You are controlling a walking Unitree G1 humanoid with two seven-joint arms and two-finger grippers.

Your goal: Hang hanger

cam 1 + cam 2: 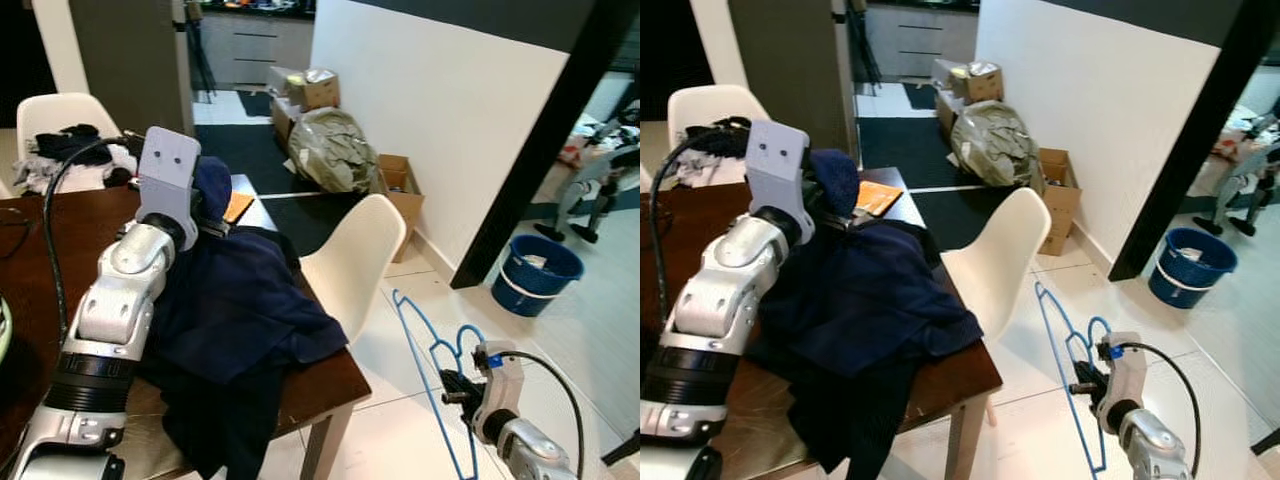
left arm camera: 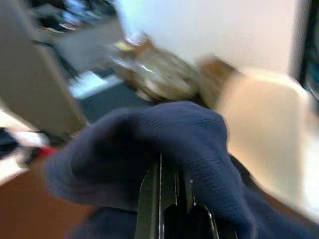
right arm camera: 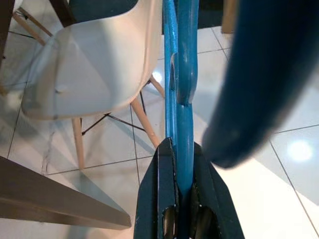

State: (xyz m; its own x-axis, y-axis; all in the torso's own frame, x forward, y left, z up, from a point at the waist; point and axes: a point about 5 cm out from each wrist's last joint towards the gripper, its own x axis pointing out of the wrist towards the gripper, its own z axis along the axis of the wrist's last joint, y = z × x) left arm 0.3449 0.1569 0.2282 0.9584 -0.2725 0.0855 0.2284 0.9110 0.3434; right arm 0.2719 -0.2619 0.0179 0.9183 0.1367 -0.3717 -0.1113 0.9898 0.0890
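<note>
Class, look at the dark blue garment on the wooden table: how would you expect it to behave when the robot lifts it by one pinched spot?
The dark blue garment is probably floppy: it lies crumpled and droops over the wooden table edge. Lifted where the left gripper pinches a fold, it would likely hang and trail rather than keep shape. It seems bulky yet fairly light.

Silver jointed arms, black cables, grey wrist housing with two screws.
</note>
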